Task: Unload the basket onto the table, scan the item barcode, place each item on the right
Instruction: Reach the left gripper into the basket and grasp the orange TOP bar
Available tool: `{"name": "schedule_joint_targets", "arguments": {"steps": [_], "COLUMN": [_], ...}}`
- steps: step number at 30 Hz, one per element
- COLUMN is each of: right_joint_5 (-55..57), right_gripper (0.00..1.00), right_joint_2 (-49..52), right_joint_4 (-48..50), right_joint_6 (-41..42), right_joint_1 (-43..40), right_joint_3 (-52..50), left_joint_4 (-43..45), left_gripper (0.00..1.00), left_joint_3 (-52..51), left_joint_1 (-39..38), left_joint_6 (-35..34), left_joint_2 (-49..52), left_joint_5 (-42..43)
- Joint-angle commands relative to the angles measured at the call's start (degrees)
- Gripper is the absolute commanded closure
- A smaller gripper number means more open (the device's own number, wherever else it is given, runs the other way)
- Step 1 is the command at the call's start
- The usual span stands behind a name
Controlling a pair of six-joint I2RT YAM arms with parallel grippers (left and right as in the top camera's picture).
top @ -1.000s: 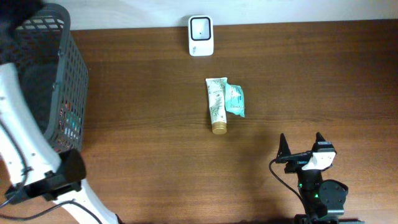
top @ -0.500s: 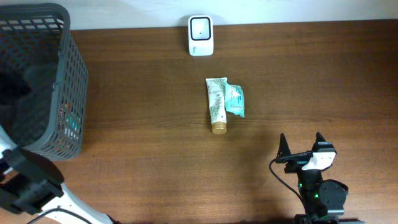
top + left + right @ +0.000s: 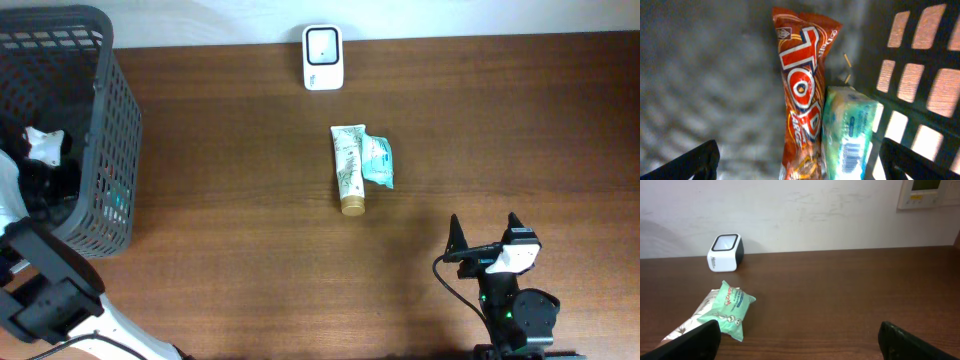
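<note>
Left tool (image 3: 802, 167): jaws spread wide, nothing between them; it hangs inside the basket (image 3: 110, 120), pointing down at the basket floor.
Below the left tool: a red snack bag (image 3: 802, 95) lies lengthwise under the gap between the jaws.
Beside the snack bag: a tissue pack (image 3: 850, 130) in green and white touches the bag on the side nearer the tool's right finger and lies against the basket wall; a barcode (image 3: 855, 150) shows on its upper face.
Right tool (image 3: 484, 225): jaws fully apart, empty, held low over the worktop (image 3: 230, 200).
Ahead of the right tool, to its left: a cream tube (image 3: 348, 165) with a gold cap and a green wipes packet (image 3: 377, 160), touching side by side.
Farther ahead of the right tool: the white scanner (image 3: 322, 57), at the far edge of the worktop, beyond the tube and well apart from it.
</note>
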Motion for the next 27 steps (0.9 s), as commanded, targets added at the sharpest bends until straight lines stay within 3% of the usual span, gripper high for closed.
{"name": "schedule_joint_targets", "arguments": {"steps": [1, 2, 3, 5, 8, 11, 13, 15, 17, 19, 20, 23, 27], "right_joint_5": [-0.74, -0.74, -0.72, -0.74, -0.74, -0.74, -0.72, -0.74, -0.74, -0.72, -0.72, -0.72, -0.74], "right_gripper": [0.01, 0.01, 0.01, 0.01, 0.01, 0.01, 0.01, 0.01, 0.01, 0.01, 0.01, 0.01, 0.01], "right_joint_2": [-0.37, -0.37, -0.37, -0.37, -0.37, -0.37, -0.37, -0.37, -0.37, -0.37, -0.37, -0.37, -0.37], "right_joint_4": [-0.04, -0.04, -0.04, -0.04, -0.04, -0.04, -0.04, -0.04, -0.04, -0.04, -0.04, -0.04, -0.04], "right_joint_6": [0.07, 0.07, 0.07, 0.07, 0.07, 0.07, 0.07, 0.07, 0.07, 0.07, 0.07, 0.07, 0.07], "right_joint_1": [0.31, 0.31, 0.31, 0.31, 0.31, 0.31, 0.31, 0.31, 0.31, 0.31, 0.31, 0.31, 0.31], "right_joint_3": [-0.42, -0.42, -0.42, -0.42, -0.42, -0.42, -0.42, -0.42, -0.42, -0.42, -0.42, -0.42, -0.42], "left_joint_4": [3.15, 4.15, 5.11, 6.29, 6.75, 6.69, 6.45, 6.95, 7.56, 8.22, 8.83, 11.04, 10.43], "left_gripper": [0.08, 0.16, 0.18, 0.05, 0.04, 0.3, 0.33, 0.45, 0.63, 0.9, 0.97, 1.0, 1.0], "left_joint_3": [-3.82, -4.7, -5.62, -6.97, -7.52, -7.52, -7.63, -8.31, -8.31, -8.31, -8.31, -7.32, 4.22], "left_joint_1": [-0.17, -0.17, -0.17, -0.17, -0.17, -0.2, -0.17, -0.17, -0.17, -0.17, -0.11, 0.0, 0.98], "left_joint_6": [2.93, 3.43, 3.8, 3.8, 3.98, 3.93, 3.93, 3.93, 3.93, 3.85, 3.48, 0.94, -12.15], "left_joint_2": [-0.46, -0.46, -0.46, -0.46, -0.24, 0.13, 0.46, 0.85, 1.64, 2.4, 2.47, 2.45, 2.34], "left_joint_5": [-1.33, -1.57, -1.55, -1.31, 4.07, 7.54, 7.54, 7.5, 7.04, 4.48, 3.61, 3.56, 3.61]}}
